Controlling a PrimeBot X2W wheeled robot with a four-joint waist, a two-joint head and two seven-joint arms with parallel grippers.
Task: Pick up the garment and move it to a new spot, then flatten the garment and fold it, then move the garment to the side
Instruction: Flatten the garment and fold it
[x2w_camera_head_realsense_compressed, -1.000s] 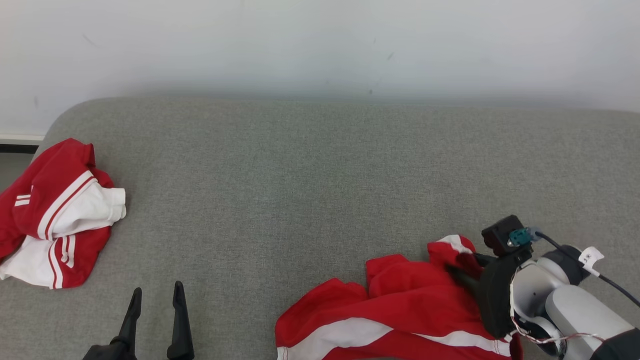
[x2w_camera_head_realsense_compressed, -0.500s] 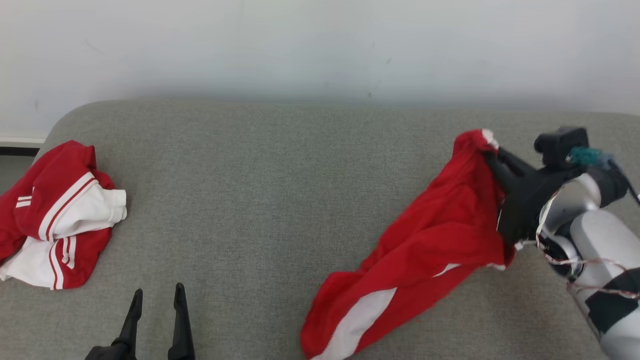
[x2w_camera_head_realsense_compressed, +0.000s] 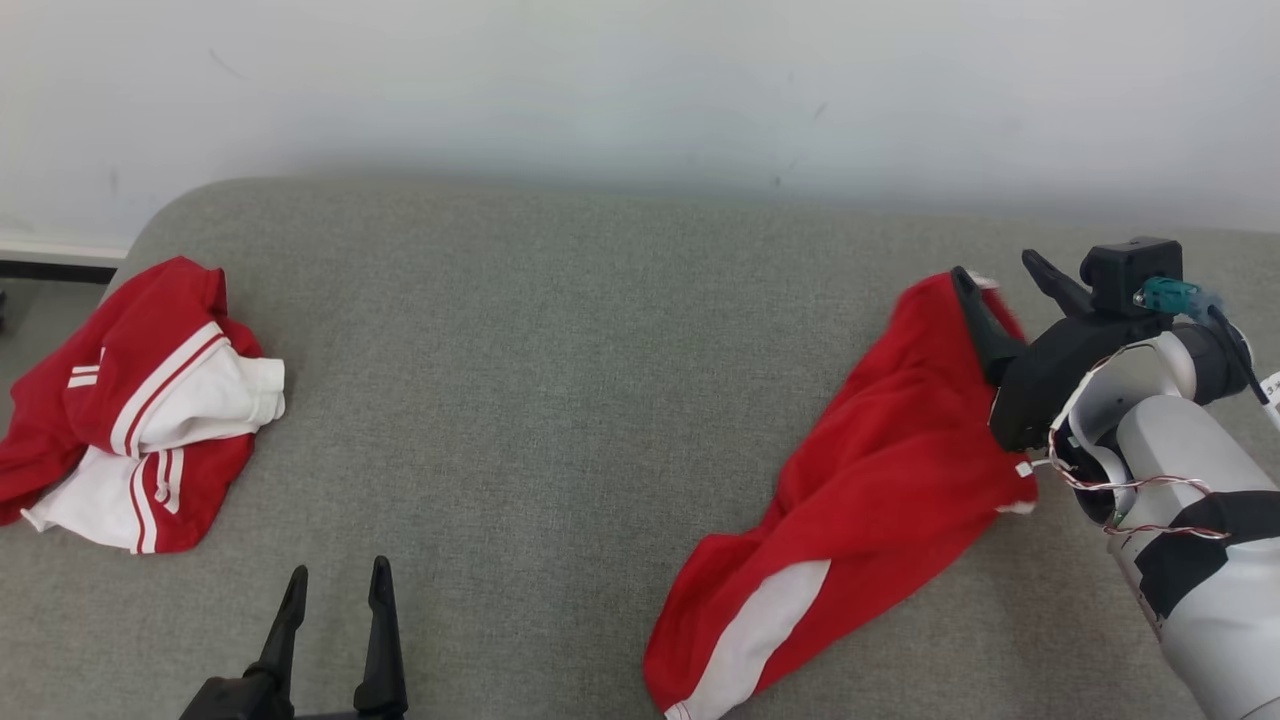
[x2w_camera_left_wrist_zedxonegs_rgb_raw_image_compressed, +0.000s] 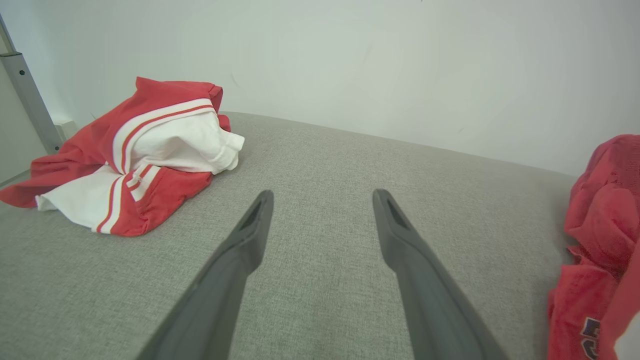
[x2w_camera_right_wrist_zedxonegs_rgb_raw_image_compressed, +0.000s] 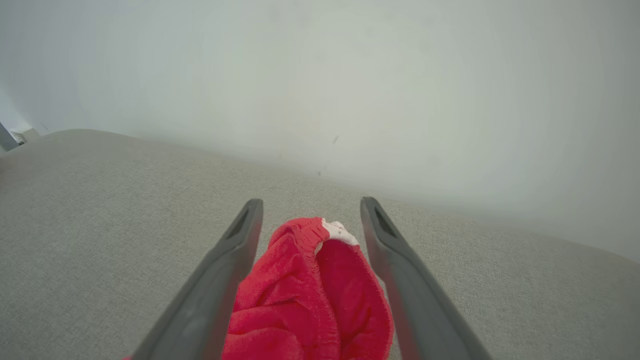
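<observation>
You look down on a white wall (x2w_camera_head_realsense_compressed: 600, 80) and, against it, a wide grey upholstered surface (x2w_camera_head_realsense_compressed: 560, 330) that carries everything else.

The garment (x2w_camera_head_realsense_compressed: 880, 480), red shorts with a broad white side stripe, is on the right half of that surface. It runs as a long, rumpled diagonal, from its waistband up at your right gripper (x2w_camera_head_realsense_compressed: 993, 263) down to a lower end near the front edge. In the right wrist view the garment (x2w_camera_right_wrist_zedxonegs_rgb_raw_image_compressed: 310, 280) bunches between the two fingers, with a bit of white trim at its top fold. The left wrist view shows red cloth (x2w_camera_left_wrist_zedxonegs_rgb_raw_image_compressed: 600, 200) at its right edge, well apart from that arm's fingers.

A second red and white garment (x2w_camera_head_realsense_compressed: 150, 400) lies crumpled at the far left end of the surface, near the rounded corner, and it also appears in the left wrist view (x2w_camera_left_wrist_zedxonegs_rgb_raw_image_compressed: 150, 150).

Your right gripper (x2w_camera_right_wrist_zedxonegs_rgb_raw_image_compressed: 311, 201) has its fingers spread wide. The waistband sits in the gap between them, and they are not pinched on it.

Your left gripper (x2w_camera_head_realsense_compressed: 338, 570) hovers at the lower left over bare grey fabric, with its fingers wide apart (x2w_camera_left_wrist_zedxonegs_rgb_raw_image_compressed: 322, 195) and nothing between them.
</observation>
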